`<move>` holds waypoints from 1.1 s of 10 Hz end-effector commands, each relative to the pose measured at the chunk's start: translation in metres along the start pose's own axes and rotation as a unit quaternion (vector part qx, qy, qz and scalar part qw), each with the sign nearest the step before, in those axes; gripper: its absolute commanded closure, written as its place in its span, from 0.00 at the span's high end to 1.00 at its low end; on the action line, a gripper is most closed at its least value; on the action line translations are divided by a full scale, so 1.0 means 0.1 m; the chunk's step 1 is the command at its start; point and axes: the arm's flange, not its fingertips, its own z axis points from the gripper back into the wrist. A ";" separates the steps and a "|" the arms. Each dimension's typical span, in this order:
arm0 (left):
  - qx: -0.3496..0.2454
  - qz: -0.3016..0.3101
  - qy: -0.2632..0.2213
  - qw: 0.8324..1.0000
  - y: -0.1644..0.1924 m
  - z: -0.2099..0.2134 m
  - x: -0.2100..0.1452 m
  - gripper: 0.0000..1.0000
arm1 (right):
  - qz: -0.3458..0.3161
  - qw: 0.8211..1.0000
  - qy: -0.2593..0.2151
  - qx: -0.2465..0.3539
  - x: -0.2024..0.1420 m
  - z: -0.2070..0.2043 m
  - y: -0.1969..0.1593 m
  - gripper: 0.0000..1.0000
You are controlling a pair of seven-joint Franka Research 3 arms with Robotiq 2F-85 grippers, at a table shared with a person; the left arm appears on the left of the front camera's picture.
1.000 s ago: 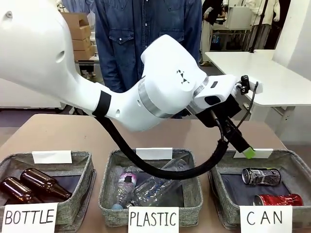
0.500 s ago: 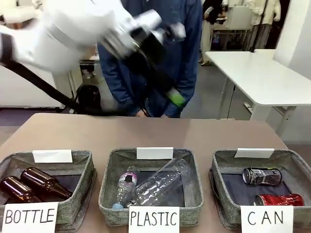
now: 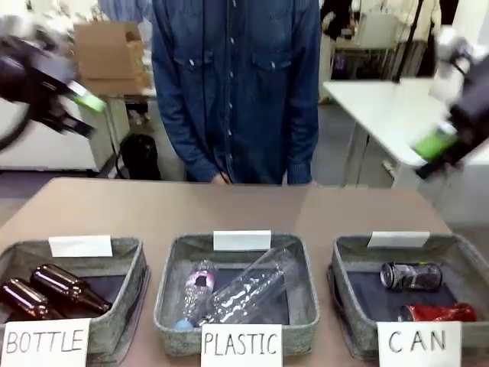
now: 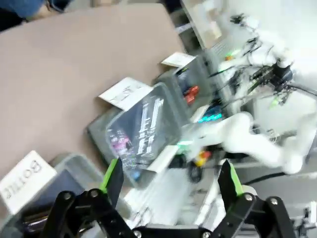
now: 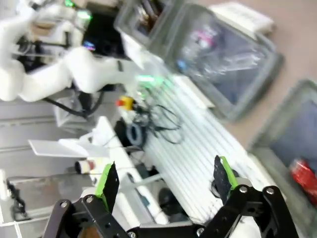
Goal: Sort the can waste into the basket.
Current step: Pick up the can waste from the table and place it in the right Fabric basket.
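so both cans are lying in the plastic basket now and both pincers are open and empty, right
Not quite. The red can and the dark can lie in the basket signed CAN, at the robot's right, not in the one signed PLASTIC, which holds clear bottles. The front view shows this. The rest stands: the left pincer and the right pincer are both open and empty.

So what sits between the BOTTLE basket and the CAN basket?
In the front view, the PLASTIC basket sits between the BOTTLE basket and the CAN basket, holding clear plastic bottles.
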 end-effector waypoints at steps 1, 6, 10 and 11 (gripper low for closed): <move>-0.097 0.080 -0.099 0.987 0.04 0.06 -0.25 1.00 | -0.108 0.989 -0.063 0.084 0.25 -0.16 0.08 1.00; -0.185 0.121 -0.084 0.972 0.30 0.32 -0.55 1.00 | -0.203 0.964 -0.166 0.049 0.45 -0.05 -0.06 1.00; -0.185 0.121 -0.084 0.972 0.30 0.32 -0.55 1.00 | -0.203 0.964 -0.166 0.049 0.45 -0.05 -0.06 1.00; -0.185 0.121 -0.084 0.972 0.30 0.32 -0.55 1.00 | -0.203 0.964 -0.166 0.049 0.45 -0.05 -0.06 1.00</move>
